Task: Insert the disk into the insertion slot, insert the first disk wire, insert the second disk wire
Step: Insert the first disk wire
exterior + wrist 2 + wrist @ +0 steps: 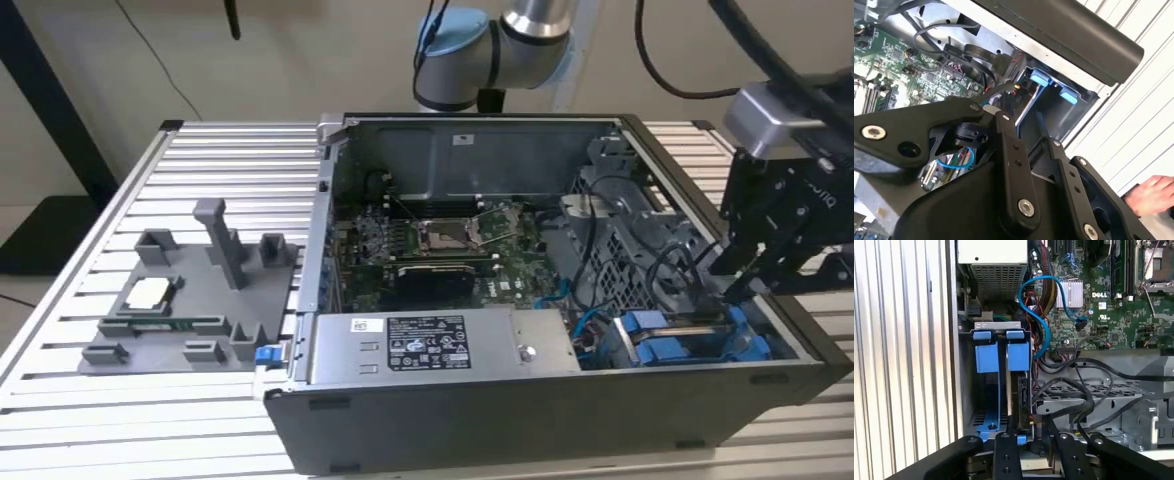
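This looks like a robotics lab or test workshop: in the exterior view an opened computer case sits at centre on a slatted aluminium bench, a grey fixture plate of loose parts lies at lower left, and a robot arm stands at top centre before a bare wall.

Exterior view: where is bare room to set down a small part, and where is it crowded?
Bare slatted table lies beyond the grey tray, beside the computer case. Crowded: the case corner where the pincer hangs over the insertion slot and cables.
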You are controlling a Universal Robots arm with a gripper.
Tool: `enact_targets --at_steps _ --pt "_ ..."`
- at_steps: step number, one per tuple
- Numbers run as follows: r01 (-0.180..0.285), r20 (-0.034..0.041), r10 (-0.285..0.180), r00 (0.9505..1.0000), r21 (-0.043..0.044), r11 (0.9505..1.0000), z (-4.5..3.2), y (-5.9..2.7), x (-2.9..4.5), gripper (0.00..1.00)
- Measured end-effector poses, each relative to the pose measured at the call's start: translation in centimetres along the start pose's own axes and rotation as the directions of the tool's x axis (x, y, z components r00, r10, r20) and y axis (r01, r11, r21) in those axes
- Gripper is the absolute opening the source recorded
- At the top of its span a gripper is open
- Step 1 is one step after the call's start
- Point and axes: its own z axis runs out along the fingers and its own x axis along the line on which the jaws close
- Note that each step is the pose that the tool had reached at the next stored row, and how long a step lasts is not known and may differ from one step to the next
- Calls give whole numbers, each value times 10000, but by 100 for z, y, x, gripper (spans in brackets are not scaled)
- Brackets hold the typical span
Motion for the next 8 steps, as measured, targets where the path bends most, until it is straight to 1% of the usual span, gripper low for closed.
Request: enact_targets --at_steps 6,8 --pt "-28 22 28 10000 1 10000 -220 12 -18 34" --pt "-36 30 36 10000 1 10000 -226 15 -21 34"
